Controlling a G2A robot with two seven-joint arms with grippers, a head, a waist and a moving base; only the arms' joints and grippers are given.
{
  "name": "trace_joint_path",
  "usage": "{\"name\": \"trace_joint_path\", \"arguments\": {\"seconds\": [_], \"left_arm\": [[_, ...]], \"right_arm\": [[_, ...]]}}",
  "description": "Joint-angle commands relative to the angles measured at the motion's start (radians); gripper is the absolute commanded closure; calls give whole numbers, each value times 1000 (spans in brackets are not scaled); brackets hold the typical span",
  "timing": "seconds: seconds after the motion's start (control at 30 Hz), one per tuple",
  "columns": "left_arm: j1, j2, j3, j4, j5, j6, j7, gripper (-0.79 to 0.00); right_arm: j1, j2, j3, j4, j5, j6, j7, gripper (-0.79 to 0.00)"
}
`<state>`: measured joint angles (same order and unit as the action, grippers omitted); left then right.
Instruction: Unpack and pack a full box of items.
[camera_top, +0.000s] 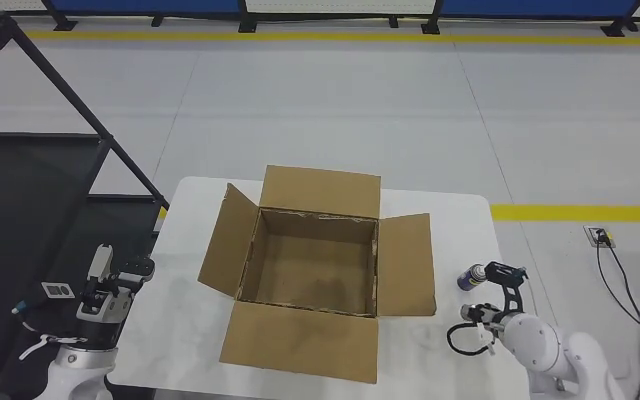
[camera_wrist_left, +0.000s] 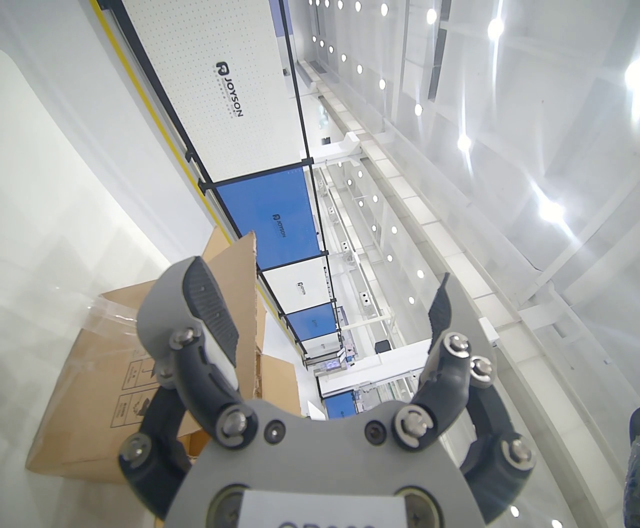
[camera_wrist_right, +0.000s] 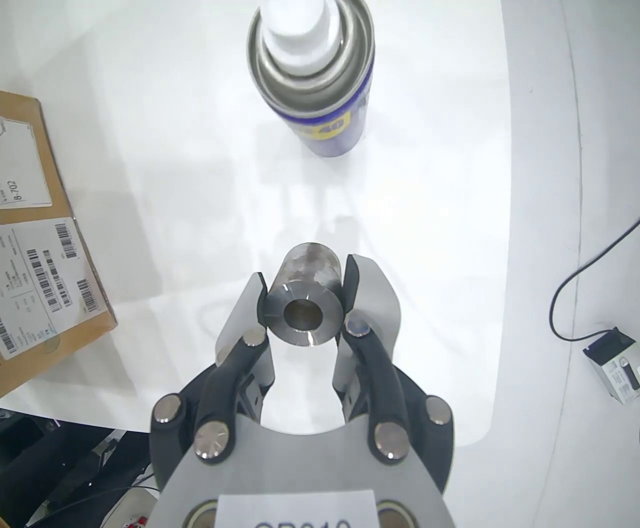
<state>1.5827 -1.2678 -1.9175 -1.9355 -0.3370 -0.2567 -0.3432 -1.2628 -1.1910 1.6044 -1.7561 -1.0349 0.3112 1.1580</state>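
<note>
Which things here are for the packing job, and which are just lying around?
For the job:
open brown cardboard box
blue metal spray can with white nozzle
hollow grey steel cylinder, held in the right tool

Just lying about:
small black-and-white plug box on the floor
black metal frame beside the table

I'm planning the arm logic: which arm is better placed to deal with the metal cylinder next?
Right: the right gripper clamps the metal cylinder near the spray can; the left gripper is open, across the box.
</note>
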Motion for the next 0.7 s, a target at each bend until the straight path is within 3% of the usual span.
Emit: {"name": "trace_joint_path", "arguments": {"seconds": [0.0, 0.33, 0.37, 0.63, 0.67], "left_arm": [[0, 0, 0, 0, 0, 0, 0, -785], [0, 0, 0, 0, 0, 0, 0, -785], [0, 0, 0, 0, 0, 0, 0, -785], [0, 0, 0, 0, 0, 0, 0, -785], [0, 0, 0, 0, 0, 0, 0, -785]], "right_arm": [[28, 2, 0, 33, 0, -8, 14, 0], [103, 11, 3, 160, 22, -73, 54, 0], [105, 11, 1, 168, 26, -80, 53, -74], [110, 15, -6, 197, 42, -99, 44, -391], [109, 16, -6, 197, 43, -102, 43, -686]]}}
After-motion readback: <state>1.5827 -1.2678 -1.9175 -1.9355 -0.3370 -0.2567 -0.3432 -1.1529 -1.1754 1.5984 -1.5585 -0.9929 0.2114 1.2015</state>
